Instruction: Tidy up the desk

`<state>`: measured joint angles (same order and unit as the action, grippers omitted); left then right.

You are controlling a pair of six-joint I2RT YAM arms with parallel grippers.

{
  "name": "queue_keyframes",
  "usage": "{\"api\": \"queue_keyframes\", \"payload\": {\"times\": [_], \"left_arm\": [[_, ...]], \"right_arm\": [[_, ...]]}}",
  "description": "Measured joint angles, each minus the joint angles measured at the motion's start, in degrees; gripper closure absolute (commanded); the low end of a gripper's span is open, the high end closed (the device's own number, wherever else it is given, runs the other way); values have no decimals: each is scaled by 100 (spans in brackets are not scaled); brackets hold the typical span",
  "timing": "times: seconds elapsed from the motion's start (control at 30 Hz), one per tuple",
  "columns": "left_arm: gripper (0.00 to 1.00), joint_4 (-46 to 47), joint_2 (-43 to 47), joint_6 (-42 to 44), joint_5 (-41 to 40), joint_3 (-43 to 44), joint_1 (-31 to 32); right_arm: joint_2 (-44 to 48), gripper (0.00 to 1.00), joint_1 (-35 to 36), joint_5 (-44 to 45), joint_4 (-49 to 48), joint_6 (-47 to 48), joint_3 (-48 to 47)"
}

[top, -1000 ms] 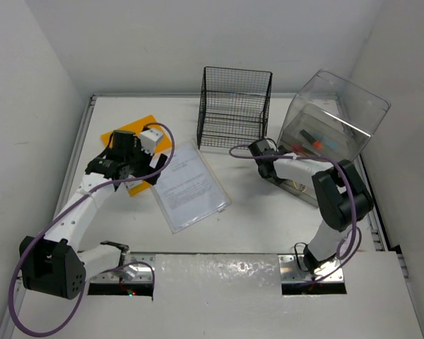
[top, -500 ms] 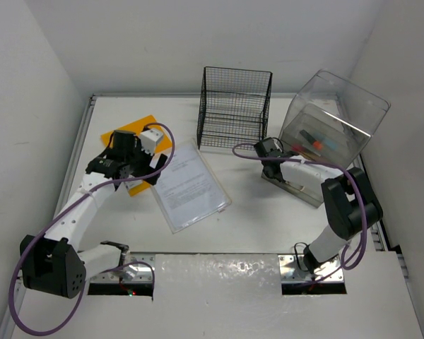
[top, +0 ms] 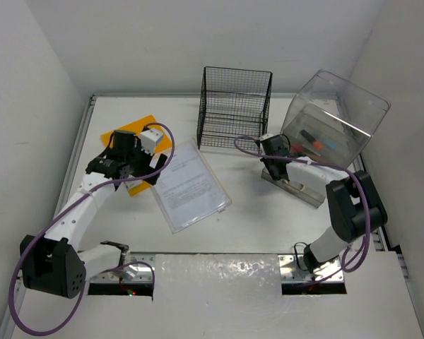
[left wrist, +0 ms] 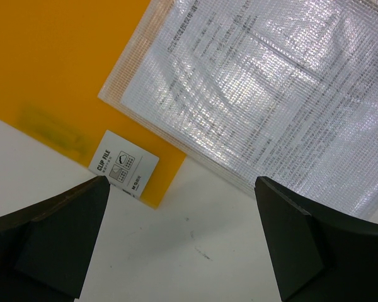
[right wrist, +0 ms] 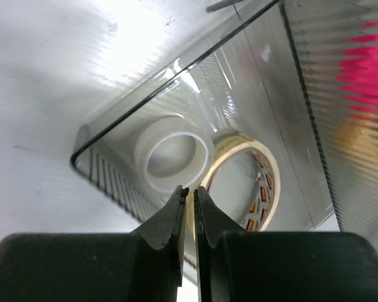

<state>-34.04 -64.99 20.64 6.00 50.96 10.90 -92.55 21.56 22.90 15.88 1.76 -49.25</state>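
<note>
Orange folder (top: 136, 134) is lying at the left of the white bench (top: 254, 219), which is carrying everything I am watching. The left gripper (left wrist: 183, 239) is hanging over the folder's corner and a clear document sleeve (top: 191, 185), jaws gaping wide and gripping nothing. Past the black mesh rack (top: 234, 106), the right gripper (right wrist: 189, 195) is hanging empty over the clear drawer (right wrist: 107, 176), jaws showing only a slit, with two tape rolls (right wrist: 173, 154) lying inside.

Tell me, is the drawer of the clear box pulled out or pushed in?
Pulled out: the drawer juts from the clear box, its tape rolls uncovered.
</note>
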Motion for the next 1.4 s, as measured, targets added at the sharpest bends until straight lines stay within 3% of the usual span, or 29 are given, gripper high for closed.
{"api": "queue_keyframes", "payload": {"times": [0.23, 0.33, 0.37, 0.57, 0.73, 1.1, 1.4], "left_arm": [[0, 2, 0, 0, -2, 0, 0], [0, 2, 0, 0, -20, 0, 0], [0, 2, 0, 0, -26, 0, 0], [0, 2, 0, -2, -50, 0, 0], [0, 2, -13, -4, -55, 0, 0], [0, 0, -33, -17, -107, 0, 0], [0, 2, -33, -17, -188, 0, 0]], "right_arm": [[1078, 90, 0, -286, -66, -164, 210], [1657, 95, 0, -448, -205, -531, 468], [1810, 100, 0, -531, -267, -706, 616], [2374, 100, 11, -874, -461, -1888, 1996], [2896, 100, 33, -450, -649, -2487, 2785], [1764, 100, 7, 1185, -2107, -2710, 2894], [907, 100, -566, 1425, -3021, -2610, 2426]]}}
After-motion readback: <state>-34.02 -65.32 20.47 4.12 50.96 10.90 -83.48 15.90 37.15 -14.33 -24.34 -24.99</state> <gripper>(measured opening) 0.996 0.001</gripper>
